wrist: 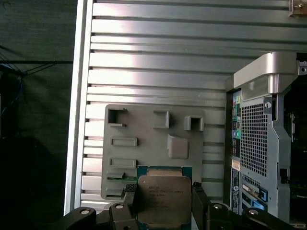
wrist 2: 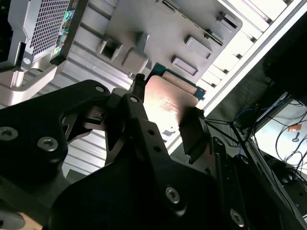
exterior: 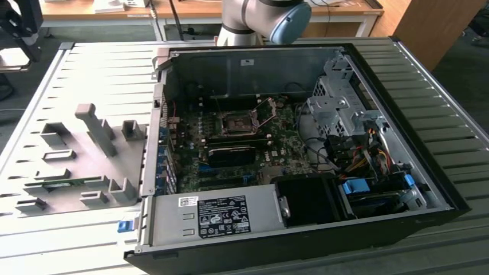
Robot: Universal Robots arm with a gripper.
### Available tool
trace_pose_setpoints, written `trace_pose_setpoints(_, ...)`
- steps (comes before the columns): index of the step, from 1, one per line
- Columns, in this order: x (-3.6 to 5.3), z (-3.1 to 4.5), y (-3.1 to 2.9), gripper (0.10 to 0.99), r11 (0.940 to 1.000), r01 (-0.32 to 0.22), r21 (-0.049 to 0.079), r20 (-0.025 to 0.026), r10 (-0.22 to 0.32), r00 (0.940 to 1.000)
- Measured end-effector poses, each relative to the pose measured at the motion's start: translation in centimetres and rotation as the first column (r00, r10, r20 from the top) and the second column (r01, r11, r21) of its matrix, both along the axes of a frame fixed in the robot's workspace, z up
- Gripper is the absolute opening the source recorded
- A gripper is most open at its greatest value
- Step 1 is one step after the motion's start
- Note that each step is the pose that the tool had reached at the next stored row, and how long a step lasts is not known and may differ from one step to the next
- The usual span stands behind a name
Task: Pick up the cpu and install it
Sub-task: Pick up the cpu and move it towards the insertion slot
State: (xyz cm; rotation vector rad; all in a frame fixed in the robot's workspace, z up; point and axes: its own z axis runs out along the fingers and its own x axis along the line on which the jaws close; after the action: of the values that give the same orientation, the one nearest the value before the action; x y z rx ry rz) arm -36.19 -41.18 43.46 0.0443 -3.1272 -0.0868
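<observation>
sitting in the claw (wrist: 163,191) — the cpu (wrist: 162,205), silver-grey top, green rim

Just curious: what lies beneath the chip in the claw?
Below the cpu, held in the gripper, lies the grey fixture plate on the slatted table; the cpu hides part of that plate.

Ribbed aluminium table (exterior: 432,109) with 1 grey fixture plate (exterior: 114,167) just beside 1 open computer case (exterior: 244,74)

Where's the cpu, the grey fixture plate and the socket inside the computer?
cpu (wrist: 162,197): first wrist view, middle of its metal top.
grey fixture plate (wrist: 148,149): first wrist view, a bare flat part.
socket (exterior: 238,124): exterior view, middle of its square frame.
</observation>
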Motion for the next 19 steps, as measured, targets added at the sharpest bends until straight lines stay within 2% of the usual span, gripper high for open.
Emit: trace_pose_setpoints(19, 3.22, 0.0, 0.0, 0.541, 1.0, 0.0, 0.0, -0.0014, 0.0, 1.0)
